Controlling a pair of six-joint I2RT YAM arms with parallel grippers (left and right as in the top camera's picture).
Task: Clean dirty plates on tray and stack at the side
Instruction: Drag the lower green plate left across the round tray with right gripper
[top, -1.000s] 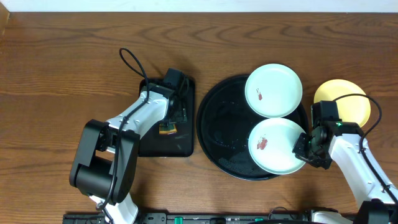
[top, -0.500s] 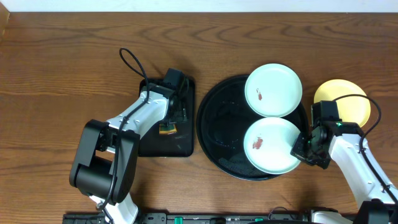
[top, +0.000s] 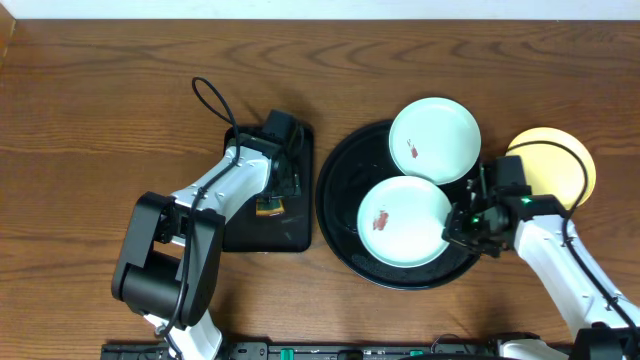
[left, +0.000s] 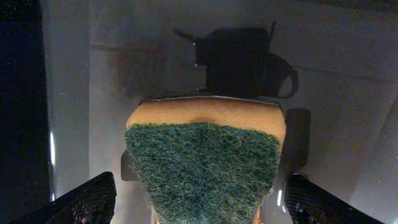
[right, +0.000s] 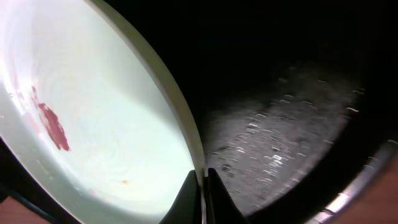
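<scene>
Green scrubby sponge (left: 205, 155) is sitting in the small tray (top: 250, 235) on the left, and the left gripper (left: 202, 202) is hanging wide open either side of it, gripping nothing. Moving right, the near plate (top: 405, 222) is held over the round tray (top: 340, 170), stretching left from the right gripper (right: 203, 193), which is pinching its right-hand rim closed. Right arm's clearly nearer; yellow plate (top: 575, 165) is sitting off-tray, far right.

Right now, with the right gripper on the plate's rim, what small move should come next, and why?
Probably close the left gripper on the sponge: its jaws stand open around it, while the right gripper is shut on the rim of the red-smeared plate.
</scene>
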